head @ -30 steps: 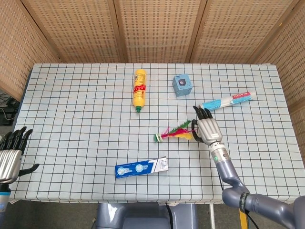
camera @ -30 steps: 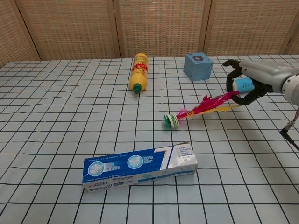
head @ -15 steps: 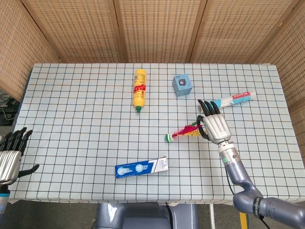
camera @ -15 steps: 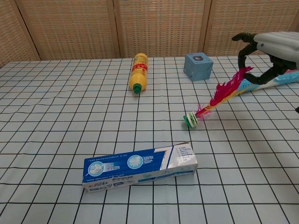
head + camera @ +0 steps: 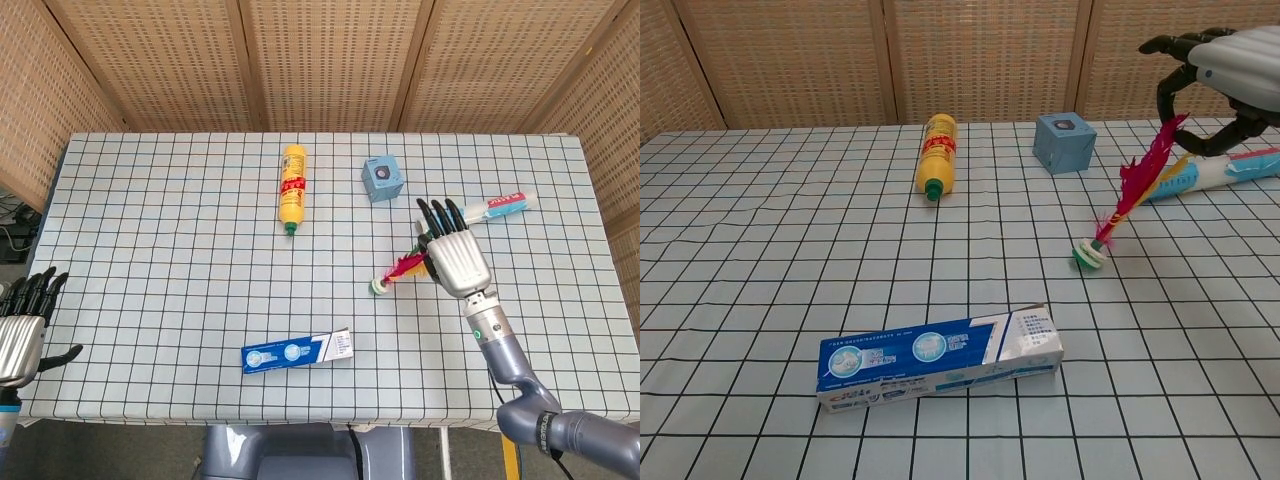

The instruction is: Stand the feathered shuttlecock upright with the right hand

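Two hands in view. Far left, at table edge: left hand (image 5: pixel 22 325), idle, fingers apart, nothing in it. Toward middle of checked table (image 5: pixel 150 230): yellow bottle (image 5: pixel 291 187) lying flat, toothpaste box (image 5: pixel 940 357) near front edge, blue cube (image 5: pixel 1064 142) further back. Right of these: feathered shuttlecock (image 5: pixel 1124 203), base touching table, feathers raised and tilted toward right. Feather tips pinched in right hand (image 5: pixel 1215 85), lifted above table, roll of plastic wrap lying behind. Step in hand, probably: tilting up, roughly halfway done. Next move, as judgement: bring feathers over base until vertical, then release softly; base light, could slide or fall over.
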Robot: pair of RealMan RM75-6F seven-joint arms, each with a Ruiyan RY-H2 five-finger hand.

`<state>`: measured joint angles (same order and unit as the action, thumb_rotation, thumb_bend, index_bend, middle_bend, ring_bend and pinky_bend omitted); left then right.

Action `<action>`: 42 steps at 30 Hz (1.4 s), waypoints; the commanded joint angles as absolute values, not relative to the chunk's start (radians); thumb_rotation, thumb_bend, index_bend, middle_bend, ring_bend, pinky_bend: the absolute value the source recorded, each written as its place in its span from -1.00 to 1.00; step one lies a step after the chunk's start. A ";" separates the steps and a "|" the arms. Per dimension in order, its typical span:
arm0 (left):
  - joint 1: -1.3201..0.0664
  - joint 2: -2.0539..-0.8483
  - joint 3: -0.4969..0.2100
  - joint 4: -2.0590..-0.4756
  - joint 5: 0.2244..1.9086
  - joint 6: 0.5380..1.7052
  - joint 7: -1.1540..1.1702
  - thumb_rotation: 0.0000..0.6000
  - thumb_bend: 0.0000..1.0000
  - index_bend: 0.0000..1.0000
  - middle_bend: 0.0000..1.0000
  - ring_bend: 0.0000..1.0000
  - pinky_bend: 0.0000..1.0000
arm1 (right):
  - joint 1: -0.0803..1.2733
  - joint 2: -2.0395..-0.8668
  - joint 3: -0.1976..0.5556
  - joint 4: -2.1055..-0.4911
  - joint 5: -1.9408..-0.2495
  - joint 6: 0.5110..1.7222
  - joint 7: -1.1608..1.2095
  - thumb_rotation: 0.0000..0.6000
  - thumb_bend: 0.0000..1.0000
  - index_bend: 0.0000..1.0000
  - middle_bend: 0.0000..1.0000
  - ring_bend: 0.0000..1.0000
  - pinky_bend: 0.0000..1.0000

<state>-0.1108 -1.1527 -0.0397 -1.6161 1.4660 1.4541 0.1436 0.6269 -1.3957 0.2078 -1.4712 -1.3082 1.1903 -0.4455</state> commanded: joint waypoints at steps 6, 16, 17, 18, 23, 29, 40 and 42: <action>-0.110 -1.151 -0.039 -1.617 1.469 1.457 0.140 1.00 -1.00 -1.00 -1.00 -1.00 -1.00 | 0.635 -1.413 0.180 -1.468 -1.364 1.209 -0.489 1.00 0.45 0.55 -0.90 -1.00 -1.00; -0.104 -1.146 -0.034 -1.621 1.480 1.467 0.132 1.00 -1.00 -1.00 -1.00 -1.00 -1.00 | 0.645 -1.445 0.196 -1.481 -1.333 1.191 -0.503 1.00 -0.85 -0.63 -0.99 -1.00 -1.00; -0.104 -1.145 -0.035 -1.621 1.480 1.467 0.131 1.00 -1.00 -1.00 -1.00 -1.00 -1.00 | 0.644 -1.442 0.198 -1.491 -1.329 1.191 -0.501 1.00 -0.94 -0.75 -1.00 -1.00 -1.00; -0.103 -1.144 -0.034 -1.621 1.481 1.469 0.128 1.00 -1.00 -1.00 -1.00 -1.00 -1.00 | 0.642 -1.433 0.198 -1.505 -1.335 1.197 -0.496 1.00 -0.99 -0.86 -1.00 -1.00 -1.00; -0.102 -1.143 -0.031 -1.623 1.488 1.471 0.126 1.00 -1.00 -1.00 -1.00 -1.00 -1.00 | 0.615 -1.381 0.192 -1.575 -1.382 1.248 -0.474 1.00 -1.00 -1.00 -1.00 -1.00 -1.00; -0.098 -1.139 -0.026 -1.626 1.502 1.479 0.121 1.00 -1.00 -1.00 -1.00 -1.00 -1.00 | 0.552 -1.268 0.177 -1.669 -1.432 1.320 -0.410 1.00 -1.00 -1.00 -1.00 -1.00 -1.00; -0.081 -1.131 -0.005 -1.620 1.556 1.516 0.092 1.00 -1.00 -1.00 -1.00 -1.00 -1.00 | 0.356 -1.122 0.075 -1.662 -1.441 1.422 -0.143 1.00 -1.00 -1.00 -1.00 -1.00 -1.00; -0.076 -1.129 -0.002 -1.619 1.568 1.529 0.086 1.00 -1.00 -1.00 -1.00 -1.00 -1.00 | 0.325 -1.129 0.058 -1.640 -1.451 1.446 -0.105 1.00 -1.00 -1.00 -1.00 -1.00 -1.00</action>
